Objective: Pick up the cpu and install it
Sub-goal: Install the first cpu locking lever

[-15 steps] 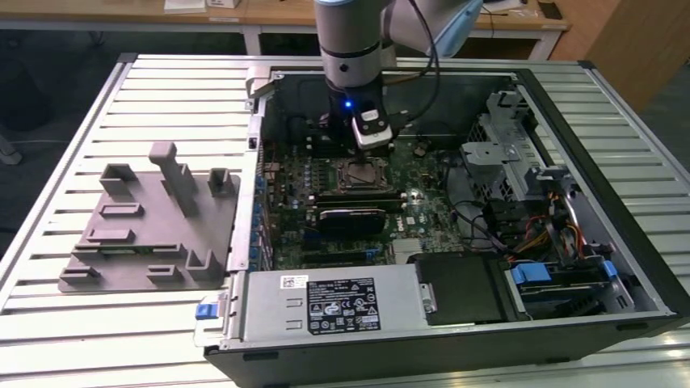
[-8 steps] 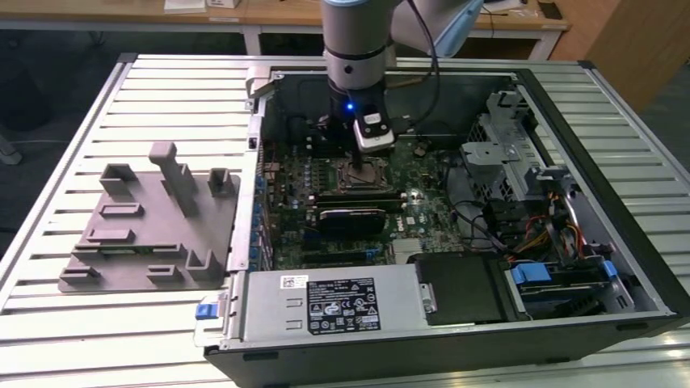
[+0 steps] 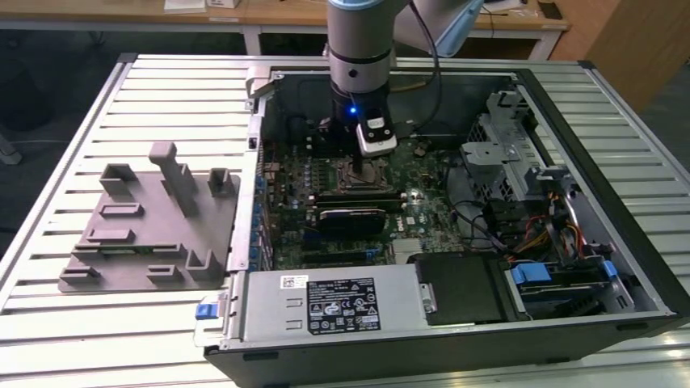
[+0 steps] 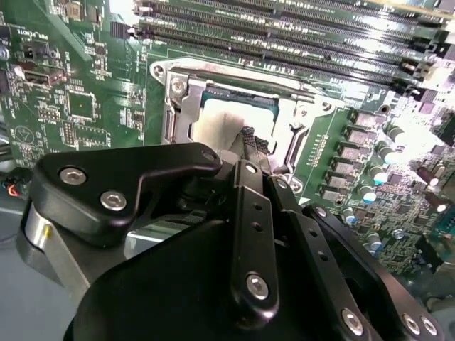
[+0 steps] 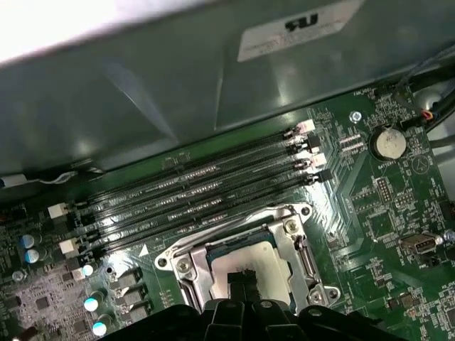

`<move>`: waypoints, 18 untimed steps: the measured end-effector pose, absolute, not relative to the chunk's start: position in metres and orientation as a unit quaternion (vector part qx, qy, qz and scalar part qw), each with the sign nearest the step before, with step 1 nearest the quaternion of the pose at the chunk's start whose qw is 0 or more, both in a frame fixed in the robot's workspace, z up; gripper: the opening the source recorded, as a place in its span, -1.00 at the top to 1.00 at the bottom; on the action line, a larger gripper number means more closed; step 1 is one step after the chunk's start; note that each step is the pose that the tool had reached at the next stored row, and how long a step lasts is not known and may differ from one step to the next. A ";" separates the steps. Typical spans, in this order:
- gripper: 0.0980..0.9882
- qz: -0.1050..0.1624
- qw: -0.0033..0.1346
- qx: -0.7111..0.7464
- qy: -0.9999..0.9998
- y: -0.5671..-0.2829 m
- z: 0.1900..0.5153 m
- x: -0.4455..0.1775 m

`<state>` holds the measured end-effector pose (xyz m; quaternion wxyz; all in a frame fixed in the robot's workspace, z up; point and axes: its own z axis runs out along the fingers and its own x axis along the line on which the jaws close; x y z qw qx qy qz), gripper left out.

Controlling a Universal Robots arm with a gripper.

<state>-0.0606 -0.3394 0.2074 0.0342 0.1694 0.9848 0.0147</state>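
The cpu (image 5: 245, 257) sits in its socket (image 5: 245, 249), the gripper's fingers shut and not holding it, so there is nothing to let go.

The hand (image 3: 360, 166) hangs inside the open computer case (image 3: 603, 242), directly over the socket (image 4: 284, 121) on the motherboard (image 5: 377, 206). The cpu (image 5: 238, 259) lies in that socket beneath the hand. The memory slots (image 5: 206, 188) run just beyond the socket. The fixture plate (image 3: 145, 234) rests on the tabletop (image 3: 65, 162), well off toward the exterior view's left of the hand.
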 end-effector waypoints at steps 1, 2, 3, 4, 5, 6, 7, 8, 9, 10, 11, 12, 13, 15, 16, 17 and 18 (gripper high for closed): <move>0.98 0.015 0.034 0.169 0.985 -0.339 0.207 -0.061; 0.98 0.015 0.034 0.169 0.985 -0.339 0.207 -0.061; 0.98 0.015 0.034 0.169 0.985 -0.339 0.207 -0.061; 0.98 0.015 0.034 0.169 0.985 -0.339 0.207 -0.061; 0.98 0.015 0.034 0.169 0.985 -0.339 0.207 -0.061; 0.98 0.015 0.034 0.167 0.985 -0.339 0.207 -0.060; 0.98 0.015 0.034 0.164 0.986 -0.340 0.207 -0.060; 0.98 0.015 0.034 0.161 0.986 -0.340 0.207 -0.059; 0.98 0.015 0.034 0.158 0.987 -0.339 0.207 -0.058; 0.98 0.015 0.034 0.154 0.987 -0.339 0.207 -0.057; 0.98 0.015 0.034 0.150 0.988 -0.339 0.207 -0.056; 0.98 0.015 0.034 0.147 0.989 -0.339 0.207 -0.056; 0.98 0.015 0.034 0.143 0.989 -0.339 0.207 -0.055; 0.98 0.015 0.034 0.138 0.990 -0.339 0.207 -0.055; 0.98 0.015 0.034 0.137 0.990 -0.339 0.207 -0.055; 0.98 0.015 0.034 0.137 0.990 -0.339 0.208 -0.055; 0.98 0.015 0.034 0.137 0.990 -0.339 0.209 -0.055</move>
